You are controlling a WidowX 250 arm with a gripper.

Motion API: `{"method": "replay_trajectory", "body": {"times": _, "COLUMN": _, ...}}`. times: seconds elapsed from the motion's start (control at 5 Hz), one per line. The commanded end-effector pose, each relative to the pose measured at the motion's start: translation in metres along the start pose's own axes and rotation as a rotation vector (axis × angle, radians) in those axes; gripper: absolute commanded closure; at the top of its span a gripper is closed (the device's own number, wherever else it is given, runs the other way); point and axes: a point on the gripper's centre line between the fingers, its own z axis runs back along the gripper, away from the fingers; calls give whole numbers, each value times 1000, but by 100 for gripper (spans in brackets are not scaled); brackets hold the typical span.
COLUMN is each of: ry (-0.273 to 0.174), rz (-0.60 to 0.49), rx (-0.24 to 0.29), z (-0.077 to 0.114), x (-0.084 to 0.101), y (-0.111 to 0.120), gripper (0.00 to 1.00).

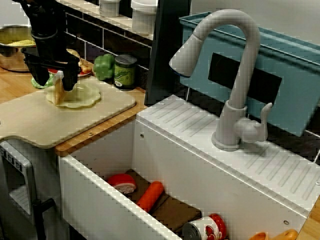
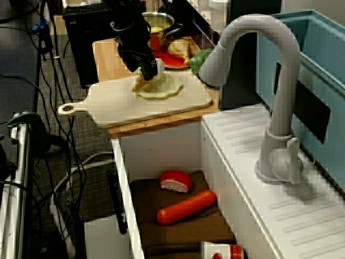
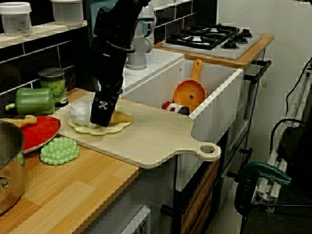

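My black gripper (image 1: pixel 54 80) (image 2: pixel 144 75) (image 3: pixel 102 112) hangs low over the pale cutting board (image 1: pixel 50 122) (image 2: pixel 118 105) (image 3: pixel 156 139). It looks open, its fingers straddling a toy ice cream cone (image 1: pixel 59 92) (image 2: pixel 139 83). In the view from the counter end, the cone's white scoop (image 3: pixel 79 113) shows left of the near finger and its tan tip (image 3: pixel 121 117) to the right. The cone rests on a pale yellow-green leaf (image 1: pixel 82 95) (image 2: pixel 164 89) (image 3: pixel 100 129) lying on the board.
Behind the board are a green pepper (image 1: pixel 104 66) (image 3: pixel 34 101), a green can (image 1: pixel 125 71), a red plate (image 3: pixel 41 131), a bumpy green toy (image 3: pixel 59 150) and a metal pot (image 1: pixel 12 45). The sink (image 1: pixel 100 155) holds toy food; a grey faucet (image 1: pixel 235 75) stands beside it.
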Motion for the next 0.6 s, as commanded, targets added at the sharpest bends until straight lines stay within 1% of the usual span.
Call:
{"method": "replay_trajectory", "body": {"times": 0.0, "ry": -19, "rz": 19, "rx": 7, "z": 7, "x": 17, "y": 9, "gripper": 0}}
{"method": "replay_trajectory", "body": {"times": 0.2, "ry": 0, "rz": 27, "rx": -2, "z": 5, "x": 19, "y": 11, "gripper": 100}}
{"method": "replay_trajectory", "body": {"times": 0.4, "ry": -15, "rz": 34, "rx": -7, "z": 10, "x": 20, "y": 14, "gripper": 100}}
